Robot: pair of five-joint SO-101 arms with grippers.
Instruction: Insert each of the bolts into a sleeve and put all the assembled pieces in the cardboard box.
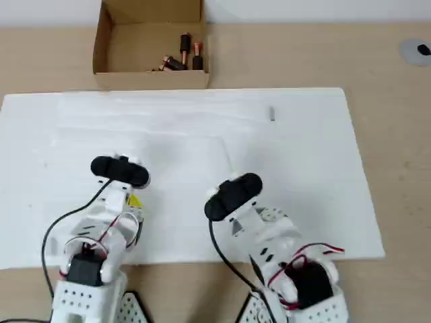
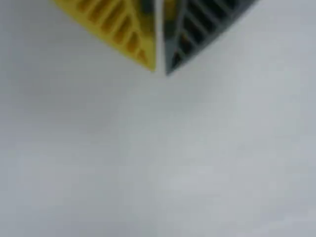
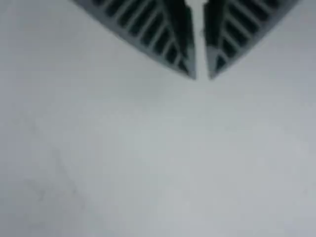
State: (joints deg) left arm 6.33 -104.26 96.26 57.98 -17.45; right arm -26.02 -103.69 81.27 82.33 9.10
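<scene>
Jaws pressed together and empty, the left gripper (image 2: 159,66) and right gripper (image 3: 200,74) hang over the white sheet (image 1: 303,175), assembled pieces (image 1: 182,57) lying in the cardboard box (image 1: 102,47); a clean finish likely means disturbing nothing

A: Check all surfaces for readable text, labels, numbers or signs.

B: None can be read. The cardboard box (image 1: 102,47), upper left of the high view, shows plain walls. The white sheet (image 1: 303,175) across the middle of the frame carries one small grey mark (image 1: 272,114) right of centre near its upper edge, too small to tell what it is.

A: And the grey disc (image 1: 412,51) at the upper right edge?

B: No legible marking on it.
</scene>
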